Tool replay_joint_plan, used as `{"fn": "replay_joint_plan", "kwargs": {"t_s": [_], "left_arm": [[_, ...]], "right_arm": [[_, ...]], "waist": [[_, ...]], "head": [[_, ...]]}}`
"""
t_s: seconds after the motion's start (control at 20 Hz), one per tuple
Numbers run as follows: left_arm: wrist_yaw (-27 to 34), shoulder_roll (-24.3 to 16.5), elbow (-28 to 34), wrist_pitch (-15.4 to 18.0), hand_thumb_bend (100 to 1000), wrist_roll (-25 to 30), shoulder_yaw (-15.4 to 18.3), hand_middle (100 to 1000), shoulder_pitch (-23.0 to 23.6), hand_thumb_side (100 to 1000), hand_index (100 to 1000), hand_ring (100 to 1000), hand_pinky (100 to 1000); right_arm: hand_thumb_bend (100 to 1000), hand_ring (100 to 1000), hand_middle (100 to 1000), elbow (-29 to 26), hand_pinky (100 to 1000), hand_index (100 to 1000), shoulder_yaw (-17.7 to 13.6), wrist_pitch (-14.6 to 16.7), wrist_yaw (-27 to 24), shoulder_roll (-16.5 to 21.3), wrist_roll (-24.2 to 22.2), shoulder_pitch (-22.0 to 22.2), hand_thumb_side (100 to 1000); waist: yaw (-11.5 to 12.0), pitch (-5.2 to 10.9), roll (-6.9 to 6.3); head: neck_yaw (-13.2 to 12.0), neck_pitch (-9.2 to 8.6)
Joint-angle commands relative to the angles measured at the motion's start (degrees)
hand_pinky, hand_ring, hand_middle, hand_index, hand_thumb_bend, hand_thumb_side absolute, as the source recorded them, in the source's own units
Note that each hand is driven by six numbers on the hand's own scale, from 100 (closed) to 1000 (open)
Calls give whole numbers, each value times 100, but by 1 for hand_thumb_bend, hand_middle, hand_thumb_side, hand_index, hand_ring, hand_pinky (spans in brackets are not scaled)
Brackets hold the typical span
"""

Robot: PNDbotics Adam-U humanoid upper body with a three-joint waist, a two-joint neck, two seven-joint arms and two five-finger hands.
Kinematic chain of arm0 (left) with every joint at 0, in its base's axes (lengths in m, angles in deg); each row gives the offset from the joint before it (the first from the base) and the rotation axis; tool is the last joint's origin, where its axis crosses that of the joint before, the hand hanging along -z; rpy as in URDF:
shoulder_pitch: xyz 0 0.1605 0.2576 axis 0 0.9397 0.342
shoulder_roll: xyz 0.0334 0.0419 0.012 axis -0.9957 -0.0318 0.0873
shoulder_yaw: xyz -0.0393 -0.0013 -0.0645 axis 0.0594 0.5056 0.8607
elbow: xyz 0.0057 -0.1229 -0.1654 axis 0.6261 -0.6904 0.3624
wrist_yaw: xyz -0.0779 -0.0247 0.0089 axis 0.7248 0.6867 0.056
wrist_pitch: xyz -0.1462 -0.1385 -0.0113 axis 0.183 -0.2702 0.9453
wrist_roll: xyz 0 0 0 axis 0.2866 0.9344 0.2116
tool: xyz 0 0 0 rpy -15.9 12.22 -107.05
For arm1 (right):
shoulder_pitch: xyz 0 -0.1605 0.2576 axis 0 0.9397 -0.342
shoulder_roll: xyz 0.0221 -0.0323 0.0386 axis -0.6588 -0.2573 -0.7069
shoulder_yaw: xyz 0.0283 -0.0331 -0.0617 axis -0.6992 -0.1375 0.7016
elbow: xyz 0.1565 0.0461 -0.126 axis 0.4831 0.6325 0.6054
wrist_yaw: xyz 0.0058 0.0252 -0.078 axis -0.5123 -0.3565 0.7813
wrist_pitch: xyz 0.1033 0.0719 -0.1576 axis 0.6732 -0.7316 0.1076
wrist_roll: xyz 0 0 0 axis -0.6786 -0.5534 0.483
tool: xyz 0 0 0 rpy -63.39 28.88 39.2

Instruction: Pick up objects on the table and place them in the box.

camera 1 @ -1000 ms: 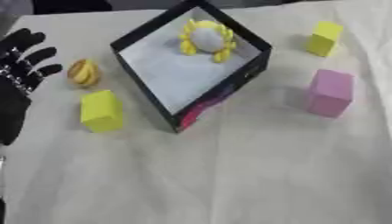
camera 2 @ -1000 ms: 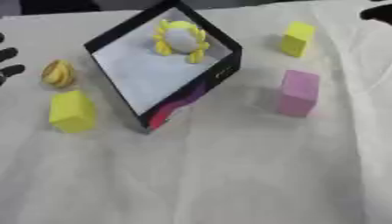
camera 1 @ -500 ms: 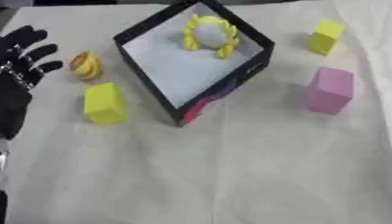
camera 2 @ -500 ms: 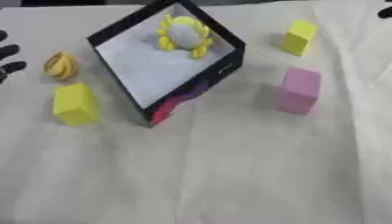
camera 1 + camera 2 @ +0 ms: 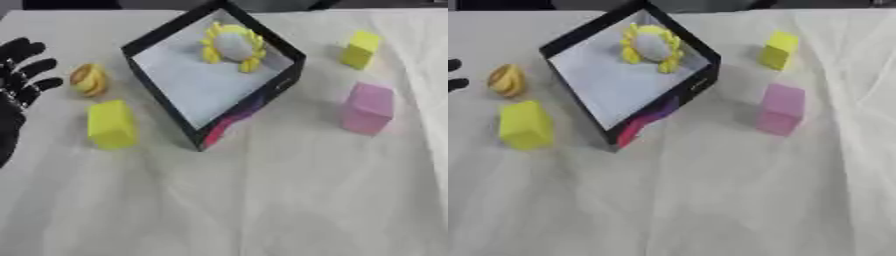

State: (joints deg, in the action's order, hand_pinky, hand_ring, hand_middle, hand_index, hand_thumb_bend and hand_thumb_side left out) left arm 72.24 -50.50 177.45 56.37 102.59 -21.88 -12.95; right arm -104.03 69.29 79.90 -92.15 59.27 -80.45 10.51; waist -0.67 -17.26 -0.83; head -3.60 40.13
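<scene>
Box [image 5: 166, 47] set cornerwise on bench [image 5: 262, 200], yellow-and-white toy [image 5: 232, 45] inside. Left hand [image 5: 19, 75] at left edge, fingers spread, beside orange obj [image 5: 87, 80]. Yellow block [image 5: 111, 123], pink block [image 5: 367, 107], small yellow block [image 5: 360, 49] outside.

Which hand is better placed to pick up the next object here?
Left. The left hand is open at the table's left edge, right beside the small orange-yellow object and the yellow block. The right hand is not in view.

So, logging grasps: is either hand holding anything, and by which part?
Nothing is held. The left hand is open beside the table; the right hand is out of view.
</scene>
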Motion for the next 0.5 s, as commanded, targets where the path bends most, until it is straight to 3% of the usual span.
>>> {"fn": "replay_joint_plan", "kwargs": {"t_s": [0.05,0.2,0.3,0.5], "left_arm": [[-6,-207,114,2,100,-35,15,837,-17,779,880,848,808],[-10,-253,114,18,100,-30,1,838,-3,782,879,849,808],[-14,-282,114,30,100,-31,-2,838,15,773,879,849,808],[-14,-316,114,65,100,-31,-7,838,42,771,879,849,808]], "right_arm": [[100,799,803,348,894,906,190,216,310,474,-240,-317,198],[100,815,814,789,885,909,556,530,888,589,-507,-689,184],[100,824,825,1130,881,912,808,775,1317,576,-649,-952,257],[100,836,837,1789,887,922,1261,1303,2037,201,-1026,-1555,290]], "waist": [[-1,255,111],[14,268,148],[13,280,172],[-14,297,195]], "head": [[-1,-101],[-29,-123],[-22,-121],[32,-79]]}}
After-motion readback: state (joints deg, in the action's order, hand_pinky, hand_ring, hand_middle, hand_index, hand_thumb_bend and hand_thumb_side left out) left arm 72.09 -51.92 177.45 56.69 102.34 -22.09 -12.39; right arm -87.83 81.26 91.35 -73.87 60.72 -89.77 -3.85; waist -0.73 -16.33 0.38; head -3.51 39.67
